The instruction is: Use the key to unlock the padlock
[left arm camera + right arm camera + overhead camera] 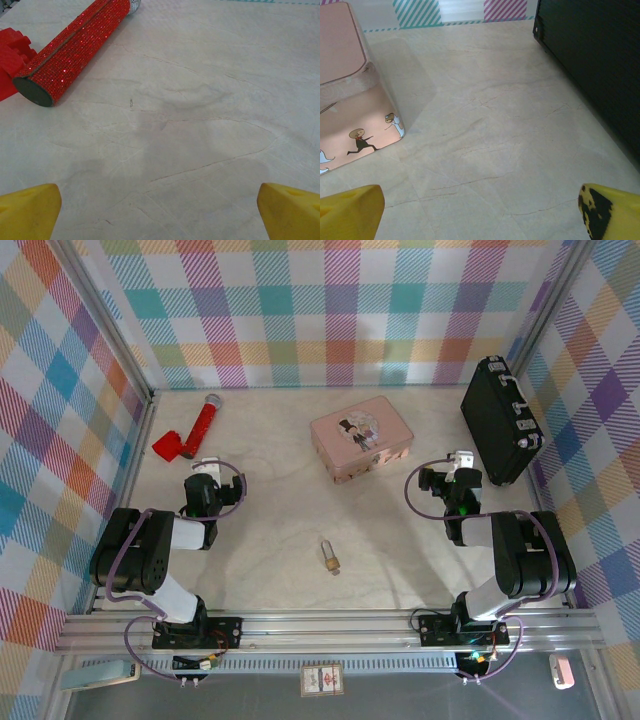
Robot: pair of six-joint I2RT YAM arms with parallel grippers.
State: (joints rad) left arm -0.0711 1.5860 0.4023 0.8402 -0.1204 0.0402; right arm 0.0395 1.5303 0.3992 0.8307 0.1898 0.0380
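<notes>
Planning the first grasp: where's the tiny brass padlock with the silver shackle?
Top view: the tiny brass padlock lies on the pale marble tabletop, about centre, nearer the front edge, apart from the pink picture-lidded tin behind it.

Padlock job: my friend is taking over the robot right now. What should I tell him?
The left gripper is open and empty, over bare table near the red glitter tube.
The right gripper is open and empty, between the pink tin and the black case.
The padlock lies on the table between the two arms, untouched.
The key is too small to pick out; the thin sliver at the padlock's far end may be it or the shackle.
Done: nothing yet.
Left: find and grip the key, steady the padlock, insert, turn.
</notes>
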